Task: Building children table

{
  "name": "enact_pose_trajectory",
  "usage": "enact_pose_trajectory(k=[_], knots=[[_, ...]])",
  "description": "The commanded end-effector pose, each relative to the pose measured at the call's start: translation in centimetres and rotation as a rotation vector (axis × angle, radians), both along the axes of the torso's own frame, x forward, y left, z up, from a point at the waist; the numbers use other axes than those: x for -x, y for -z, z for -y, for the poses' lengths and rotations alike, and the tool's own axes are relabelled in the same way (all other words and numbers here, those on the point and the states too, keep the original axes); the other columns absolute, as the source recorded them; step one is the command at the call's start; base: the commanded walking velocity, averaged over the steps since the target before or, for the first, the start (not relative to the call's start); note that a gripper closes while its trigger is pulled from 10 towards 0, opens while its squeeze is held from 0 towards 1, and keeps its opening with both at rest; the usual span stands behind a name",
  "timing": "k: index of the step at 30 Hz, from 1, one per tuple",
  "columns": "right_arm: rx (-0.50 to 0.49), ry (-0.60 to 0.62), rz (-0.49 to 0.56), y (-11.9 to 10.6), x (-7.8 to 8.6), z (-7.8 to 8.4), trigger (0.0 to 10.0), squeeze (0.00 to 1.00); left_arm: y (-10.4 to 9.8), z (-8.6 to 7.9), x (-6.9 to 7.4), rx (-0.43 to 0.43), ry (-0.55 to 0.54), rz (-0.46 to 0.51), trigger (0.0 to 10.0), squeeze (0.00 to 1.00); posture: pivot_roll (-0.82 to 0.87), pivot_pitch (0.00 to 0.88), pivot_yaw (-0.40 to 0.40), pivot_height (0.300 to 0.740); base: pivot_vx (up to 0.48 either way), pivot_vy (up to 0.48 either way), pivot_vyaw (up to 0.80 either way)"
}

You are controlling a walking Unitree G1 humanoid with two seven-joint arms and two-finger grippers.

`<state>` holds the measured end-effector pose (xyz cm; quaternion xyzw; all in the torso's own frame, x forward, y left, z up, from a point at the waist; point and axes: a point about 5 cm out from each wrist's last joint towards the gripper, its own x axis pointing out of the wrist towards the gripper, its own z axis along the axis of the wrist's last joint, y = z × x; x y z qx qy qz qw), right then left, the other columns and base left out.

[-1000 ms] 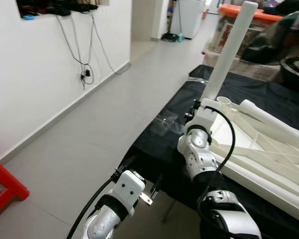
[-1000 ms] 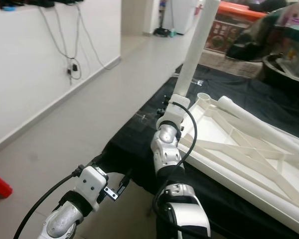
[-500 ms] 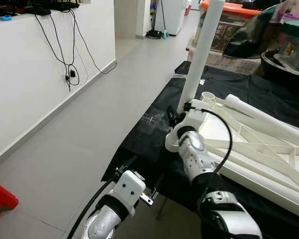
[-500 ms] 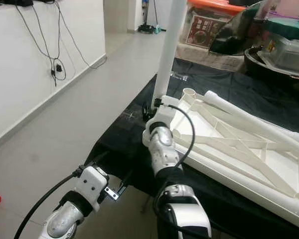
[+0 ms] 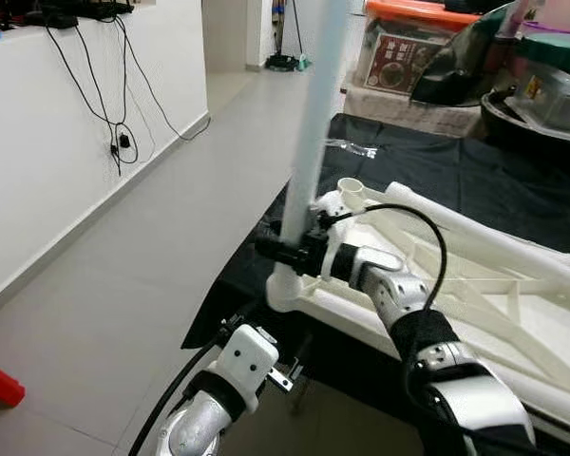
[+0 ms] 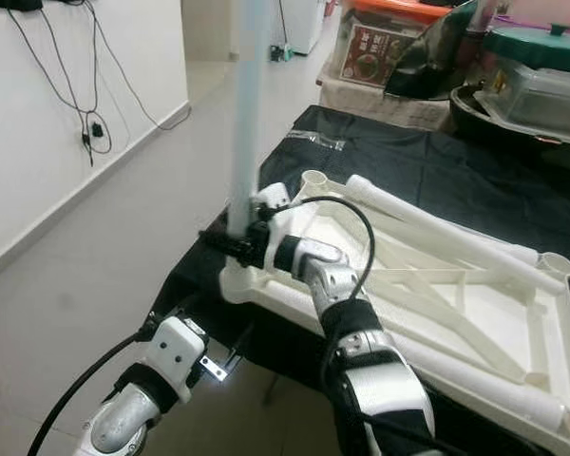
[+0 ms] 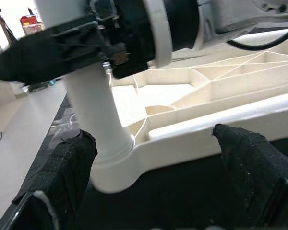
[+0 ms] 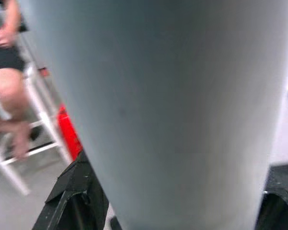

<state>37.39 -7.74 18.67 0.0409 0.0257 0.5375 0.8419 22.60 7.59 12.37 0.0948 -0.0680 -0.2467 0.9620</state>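
Left eye view has the right gripper clenched around a white table leg low on its shaft, just above the corner socket of the upturned white tabletop that lies on a black cloth. The leg stands nearly upright from that grip, which looks like the way to seat it squarely in the socket; the underside faces up so the sockets can be reached. Below and nearer the robot, the left gripper hangs released, fingers spread and grasping nothing. Left wrist view adds what the head cameras hide: the foot of the leg appears already entered in the socket. Right wrist view shows a seated person's legs beyond the leg.
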Motion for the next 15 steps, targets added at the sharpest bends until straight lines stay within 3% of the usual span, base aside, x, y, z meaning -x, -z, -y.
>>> enact_pose_trajectory(k=[1, 2, 3, 8, 10, 11, 12, 13, 15], knots=[[0.022, -0.093, 0.016, -0.2, 0.3, -0.8, 5.2, 0.0, -0.1, 0.2, 0.2, -0.002, 0.008, -0.003, 10.0, 0.0, 0.1, 0.063, -0.094, 0.74, 0.0, 0.0, 0.0], [0.027, -0.112, 0.023, -0.3, 0.3, -1.0, 0.4, 0.0, -0.1, 0.2, 0.2, -0.002, 0.008, -0.003, 10.0, 0.0, 0.1, 0.063, -0.098, 0.74, 0.0, 0.0, 0.0], [0.029, -0.12, 0.033, -0.4, 0.3, -1.1, 0.0, 0.0, -0.1, 0.2, 0.2, -0.002, 0.007, -0.004, 10.0, 0.0, 0.1, 0.065, -0.098, 0.74, 0.0, 0.0, 0.0], [0.043, -0.06, 0.055, -0.5, -0.1, -1.3, 0.0, 0.0, -0.1, 0.2, 0.2, -0.001, 0.006, -0.005, 10.0, 0.0, 0.1, 0.065, -0.098, 0.74, 0.0, 0.0, 0.0], [0.081, 0.145, 0.075, -0.2, -1.0, -1.0, 0.0, 0.0, 0.0, 0.2, 0.2, -0.001, 0.007, -0.006, 10.0, 0.0, 0.09, 0.065, -0.096, 0.74, 0.0, 0.0, 0.0], [0.081, 0.145, 0.075, -0.2, -1.0, -1.0, 0.0, 0.0, 0.0, 0.2, 0.2, -0.001, 0.007, -0.006, 10.0, 0.0, 0.09, 0.065, -0.096, 0.74, 0.0, 0.0, 0.0], [0.077, 0.279, 0.059, -0.1, -1.5, -0.5, 0.0, 0.0, 0.0, 0.2, 0.2, 0.0, 0.007, -0.006, 10.0, 0.0, 0.09, 0.065, -0.096, 0.74, 0.0, 0.0, 0.0], [0.069, 0.607, 0.009, 0.4, -2.6, 1.2, 0.0, 0.0, 0.0, 0.2, 0.2, -0.001, 0.007, -0.007, 10.0, 0.0, 0.09, 0.061, -0.095, 0.74, 0.0, 0.0, 0.0], [0.064, 0.75, -0.015, 0.6, -2.9, 2.1, 0.0, 0.0, 0.0, 0.2, 0.2, -0.001, 0.007, -0.008, 10.0, 0.0, 0.09, 0.061, -0.095, 0.74, 0.0, 0.0, 0.0]])
